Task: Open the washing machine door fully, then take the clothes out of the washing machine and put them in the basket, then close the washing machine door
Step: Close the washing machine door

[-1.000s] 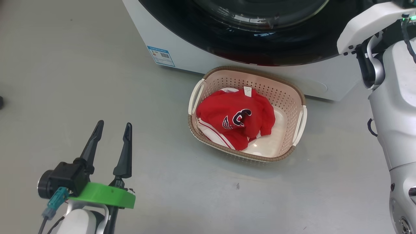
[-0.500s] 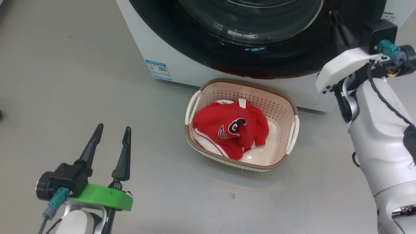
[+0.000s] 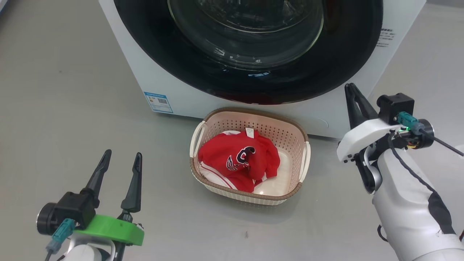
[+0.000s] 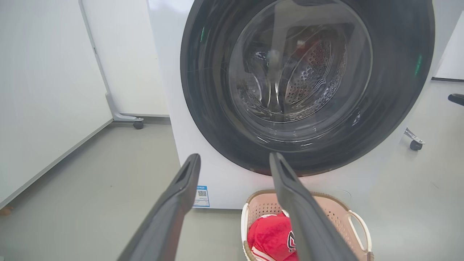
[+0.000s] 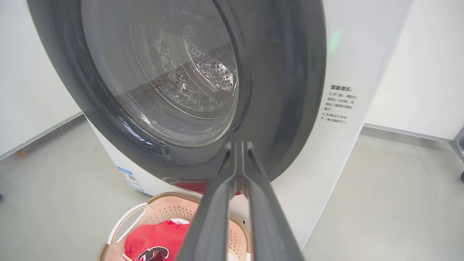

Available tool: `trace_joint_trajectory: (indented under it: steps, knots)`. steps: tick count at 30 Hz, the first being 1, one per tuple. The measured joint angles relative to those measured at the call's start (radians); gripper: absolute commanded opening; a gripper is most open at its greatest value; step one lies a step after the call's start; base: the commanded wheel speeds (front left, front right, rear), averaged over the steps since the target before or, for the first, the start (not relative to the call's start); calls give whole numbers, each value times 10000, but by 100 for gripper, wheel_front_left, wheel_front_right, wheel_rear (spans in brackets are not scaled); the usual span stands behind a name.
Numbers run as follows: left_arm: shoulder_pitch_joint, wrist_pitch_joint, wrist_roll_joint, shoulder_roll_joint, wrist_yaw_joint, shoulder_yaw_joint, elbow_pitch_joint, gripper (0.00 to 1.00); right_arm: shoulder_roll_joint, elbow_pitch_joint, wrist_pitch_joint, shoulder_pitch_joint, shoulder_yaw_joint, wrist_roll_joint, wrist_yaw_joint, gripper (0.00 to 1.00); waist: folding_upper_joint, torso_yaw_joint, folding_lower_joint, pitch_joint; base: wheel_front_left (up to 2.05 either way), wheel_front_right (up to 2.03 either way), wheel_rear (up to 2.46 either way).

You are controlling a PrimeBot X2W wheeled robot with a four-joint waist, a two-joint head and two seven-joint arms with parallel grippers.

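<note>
Spacing as I read it: left gripper (image 3: pixel 123 154), wide open and empty, sits well left of the basket (image 3: pixel 250 110) holding the clothes (image 3: pixel 235 159), while right gripper (image 3: pixel 349 87), pinched shut on nothing, points at the washing machine door (image 3: pixel 348 54) by its lower-right rim, the nearer arm.
</note>
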Motion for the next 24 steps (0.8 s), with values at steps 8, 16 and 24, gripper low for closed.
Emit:
trace_joint_trajectory:
  steps: [8,16,24]
  knots:
    - [226,23,2,58,0,-102,15,100,132,-403,-15,1137,-94,127,-184,100,0,-386,0,-480,0,0,0]
    - [532,113,4,196,79,-65,-61,100,257,-1233,-19,2438,-59,128,-462,100,0,-913,0,-828,0,0,0]
    - [694,288,19,203,79,-276,-54,100,267,-2374,-86,3489,-451,128,-901,100,0,-1241,0,-1171,0,0,0]
